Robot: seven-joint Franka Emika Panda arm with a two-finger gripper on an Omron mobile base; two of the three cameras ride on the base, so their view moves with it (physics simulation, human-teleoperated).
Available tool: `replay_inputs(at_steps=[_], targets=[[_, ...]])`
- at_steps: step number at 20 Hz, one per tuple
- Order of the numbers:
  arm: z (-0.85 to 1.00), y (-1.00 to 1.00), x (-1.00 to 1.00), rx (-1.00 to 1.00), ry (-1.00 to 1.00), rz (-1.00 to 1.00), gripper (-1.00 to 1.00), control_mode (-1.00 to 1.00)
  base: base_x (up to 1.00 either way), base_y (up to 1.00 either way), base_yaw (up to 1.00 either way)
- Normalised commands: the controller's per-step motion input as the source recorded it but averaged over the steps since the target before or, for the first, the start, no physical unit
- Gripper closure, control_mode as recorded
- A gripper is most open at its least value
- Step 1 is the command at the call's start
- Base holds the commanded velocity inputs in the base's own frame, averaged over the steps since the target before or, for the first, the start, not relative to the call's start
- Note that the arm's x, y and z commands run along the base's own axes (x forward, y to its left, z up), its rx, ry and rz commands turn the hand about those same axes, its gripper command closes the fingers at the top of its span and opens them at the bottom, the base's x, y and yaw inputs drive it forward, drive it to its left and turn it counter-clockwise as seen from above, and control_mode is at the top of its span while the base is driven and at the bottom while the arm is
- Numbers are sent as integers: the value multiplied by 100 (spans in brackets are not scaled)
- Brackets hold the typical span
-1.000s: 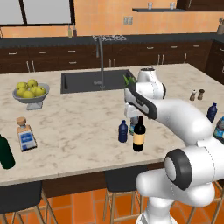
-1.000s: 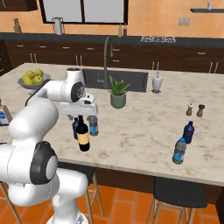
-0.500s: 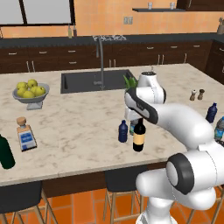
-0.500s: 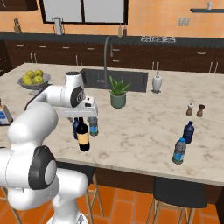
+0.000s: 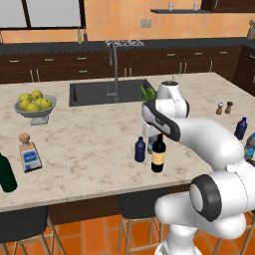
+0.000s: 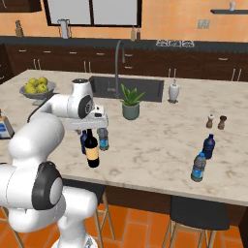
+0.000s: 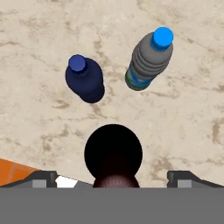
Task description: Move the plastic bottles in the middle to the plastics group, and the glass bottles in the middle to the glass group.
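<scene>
Broadly, a pale marble counter [image 5: 89, 149] fills the middle of the kitchen, with a dark sink [image 5: 107, 92] sunk into its far side and a tall tap [image 5: 115, 69] over it. The white arm [image 5: 199, 144] bends over the counter's near half, its wrist pointing down above the three bottles standing in the middle.

The gripper [image 7: 113, 181] hangs above the wine bottle [image 5: 158, 153], jaws spread to their full width and closed on nothing; in the hand view the bottle's dark round top sits between the two finger tips [image 7: 43, 178], apart from both. Just beside the wine bottle stand the dark blue bottle [image 5: 140, 150] and, partly hidden behind the arm in the left base view, the clear bottle with the blue cap [image 6: 103, 139]. From above, the three stand close together but not touching.

Well to the arm's left, near the counter's edge, is the glass group: the plain dark green bottle [image 5: 6, 173] and the square clear bottle with a blue label and cork [image 5: 29, 153], near each other. Well to the arm's right is the plastics group: a dark blue bottle [image 6: 209, 146] and a clear blue-capped bottle [image 6: 197, 167], just beside one another.

A bowl of yellow-green fruit [image 5: 35, 104] stands on the left of the counter, a potted plant [image 6: 130, 101] by the sink, a white dispenser [image 6: 174, 90] near it, and two small shakers [image 6: 216, 121] towards the right
</scene>
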Motion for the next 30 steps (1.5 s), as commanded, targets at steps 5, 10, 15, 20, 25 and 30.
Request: replay_inputs(at_steps=[5,10,15,20,25,30], targets=[[-5,0,0,0,0,0,-100,-100,0,0,0],[-14,4,3,-1,-7,2,100,-100,0,0,0],[-5,0,1,0,-10,8,100,-100,0,0,0],[-1,0,-15,0,-13,17,100,-100,0,0,0],[43,-4,-39,0,19,6,100,-100,0,0,0],[26,33,-53,1,27,0,100,-100,0,0,0]])
